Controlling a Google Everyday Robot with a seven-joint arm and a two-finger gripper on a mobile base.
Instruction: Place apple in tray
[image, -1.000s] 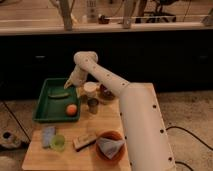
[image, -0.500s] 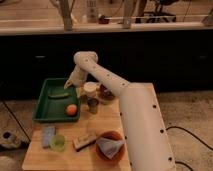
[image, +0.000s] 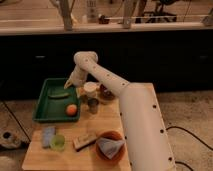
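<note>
I'm looking into what reads as a robotics lab dressed up as a kitchen corner. A small wooden table (image: 107, 117) holds kitchen props: a dark green tray (image: 44, 106) with an apple (image: 72, 109) in it, an orange bowl (image: 111, 145), a metal cup (image: 93, 104). Behind runs a long dark counter (image: 150, 45), and cables (image: 192, 132) trail over the speckled floor (image: 192, 112) at right. My gripper (image: 68, 84) hovers above the tray's far edge.

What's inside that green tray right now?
The tray holds an orange-red apple near its right edge and a long dark green vegetable. The gripper hovers over its far corner, hiding a little floor there.
</note>
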